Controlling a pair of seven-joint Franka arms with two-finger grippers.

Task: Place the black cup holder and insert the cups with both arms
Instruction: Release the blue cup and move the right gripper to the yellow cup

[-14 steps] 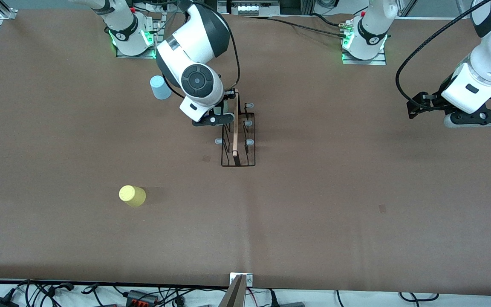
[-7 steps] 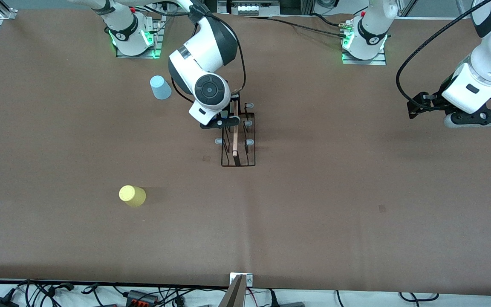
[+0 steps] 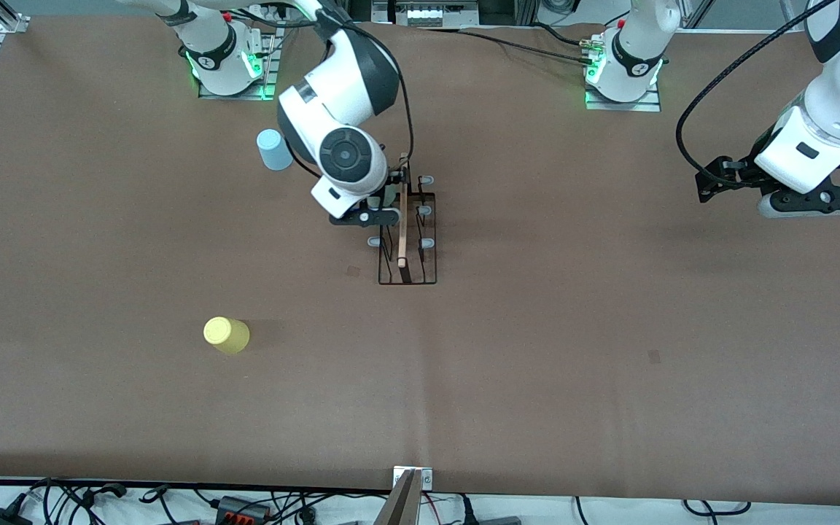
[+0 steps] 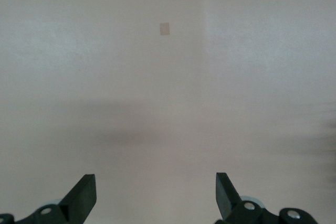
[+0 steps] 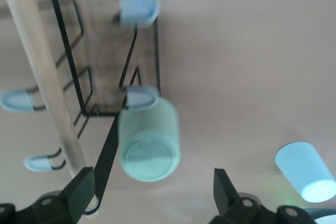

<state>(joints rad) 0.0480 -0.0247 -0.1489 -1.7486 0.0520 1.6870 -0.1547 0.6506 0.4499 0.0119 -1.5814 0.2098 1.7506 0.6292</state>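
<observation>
Front view: rack (image 3: 407, 240) mid-desk (image 3: 537, 350); right tool (image 3: 372, 208) over its end nearer the bases; blue cup (image 3: 274, 149) nearby, yellow cup (image 3: 226, 335) nearer the camera; left tool (image 3: 814, 200) waiting, over the right end.

Left wrist view: fingers (image 4: 81, 199) apart, empty.

Right wrist view: fingers (image 5: 79, 192) apart; mint cup (image 5: 149, 141) on a peg.

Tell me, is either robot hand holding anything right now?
No. The right gripper, open, stands clear around the mint green cup on the black cup holder; the left gripper waits open over bare table.
</observation>
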